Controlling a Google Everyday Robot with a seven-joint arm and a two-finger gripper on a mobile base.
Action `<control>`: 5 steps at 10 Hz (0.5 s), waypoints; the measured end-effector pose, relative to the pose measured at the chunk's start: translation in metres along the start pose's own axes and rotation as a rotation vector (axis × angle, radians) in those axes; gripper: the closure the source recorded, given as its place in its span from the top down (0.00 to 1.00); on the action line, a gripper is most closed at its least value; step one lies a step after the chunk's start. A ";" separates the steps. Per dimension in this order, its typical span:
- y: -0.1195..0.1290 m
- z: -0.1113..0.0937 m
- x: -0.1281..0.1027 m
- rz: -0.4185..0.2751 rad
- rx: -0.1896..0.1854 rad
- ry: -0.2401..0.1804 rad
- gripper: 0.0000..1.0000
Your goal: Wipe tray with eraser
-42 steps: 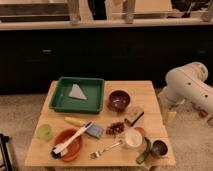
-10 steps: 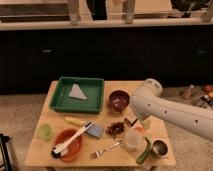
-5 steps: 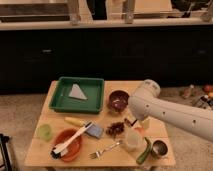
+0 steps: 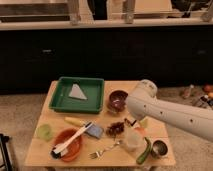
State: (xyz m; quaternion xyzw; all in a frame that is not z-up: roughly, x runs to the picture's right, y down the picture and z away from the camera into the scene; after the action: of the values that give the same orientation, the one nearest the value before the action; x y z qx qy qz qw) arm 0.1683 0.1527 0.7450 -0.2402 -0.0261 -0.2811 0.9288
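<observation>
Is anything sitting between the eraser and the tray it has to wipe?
Yes: the dark red bowl sits beside the tray, near that path, and a grey triangular piece lies inside the tray. The gripper is above the table.

Grn tray [image 4: 91, 98], orange bowl [image 4: 75, 150], dk gripper [image 4: 131, 121] under wht arm [image 4: 170, 115]

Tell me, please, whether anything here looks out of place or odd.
A grey triangular piece lies inside the shallow dark-green plastic tray, where wiping would meet it. A white-handled utensil lies askew across the round orange bowl. The gripper is above the right side of the wooden table, mostly hidden by the arm.
</observation>
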 end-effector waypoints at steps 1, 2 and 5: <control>-0.003 0.000 -0.002 -0.015 0.003 0.003 0.75; -0.008 0.000 -0.007 -0.023 0.007 0.003 0.75; -0.012 0.007 -0.010 -0.051 0.014 -0.006 0.75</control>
State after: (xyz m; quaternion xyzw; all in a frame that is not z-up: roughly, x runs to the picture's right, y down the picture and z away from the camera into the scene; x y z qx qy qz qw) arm 0.1539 0.1524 0.7549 -0.2336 -0.0369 -0.3036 0.9230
